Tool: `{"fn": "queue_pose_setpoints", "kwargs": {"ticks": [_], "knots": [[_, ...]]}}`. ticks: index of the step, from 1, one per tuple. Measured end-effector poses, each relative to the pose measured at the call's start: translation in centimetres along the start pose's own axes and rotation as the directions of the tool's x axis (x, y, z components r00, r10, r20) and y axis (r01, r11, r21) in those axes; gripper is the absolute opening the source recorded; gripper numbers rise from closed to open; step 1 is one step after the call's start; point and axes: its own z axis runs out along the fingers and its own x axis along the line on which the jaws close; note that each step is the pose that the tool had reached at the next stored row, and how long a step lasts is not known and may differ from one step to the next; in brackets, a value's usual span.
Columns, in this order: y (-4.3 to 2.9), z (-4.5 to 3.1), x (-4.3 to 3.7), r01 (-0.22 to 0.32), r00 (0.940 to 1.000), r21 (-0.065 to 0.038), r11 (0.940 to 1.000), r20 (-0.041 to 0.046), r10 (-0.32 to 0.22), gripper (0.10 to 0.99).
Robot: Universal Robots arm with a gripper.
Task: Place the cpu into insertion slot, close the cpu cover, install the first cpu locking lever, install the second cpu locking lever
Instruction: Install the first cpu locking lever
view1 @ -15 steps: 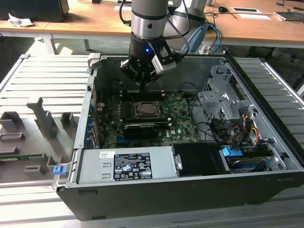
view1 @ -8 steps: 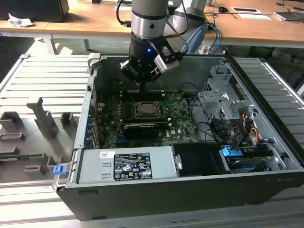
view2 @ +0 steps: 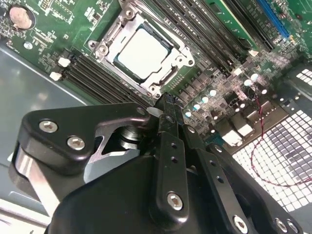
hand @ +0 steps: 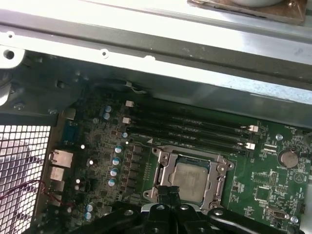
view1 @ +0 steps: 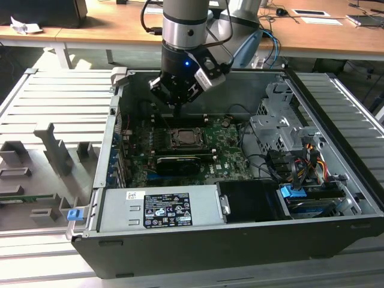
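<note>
Green circuit board, seated cpu

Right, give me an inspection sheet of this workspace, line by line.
Surface: green circuit board inside an open computer case, which rests on a ribbed grey bench.
Job's things: chip sits in its socket, with the metal cover frame down around it; the levers' state cannot be told.
Clutter: grey fixture blocks on the bench at the exterior view's left.
Pincer: pincer hangs just above the socket's edge, fingers together, holding nothing.
Cables: coloured wire bundle near the drive cage; thin red wire over the perforated panel.
Surroundings: wooden desks behind the case.
</note>
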Motion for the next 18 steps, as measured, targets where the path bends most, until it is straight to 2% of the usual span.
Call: {"fn": "queue_pose_setpoints", "kwargs": {"ticks": [3,5,8,11,18], "knots": [[0.01,0.00,0.07,0.012,0.9999,0.000,0.9999,-0.0006,-0.012,0.106],[0.01,0.01,0.07,0.049,0.9988,0.001,0.9988,-0.0021,-0.049,0.106],[0.01,0.01,0.07,0.111,0.9938,0.003,0.9938,-0.0051,-0.111,0.106],[0.02,0.01,0.10,0.147,0.9891,0.003,0.9891,-0.0068,-0.147,0.106],[0.40,0.16,2.02,0.146,0.9893,-0.001,0.9893,-0.0048,-0.146,0.106]]}}
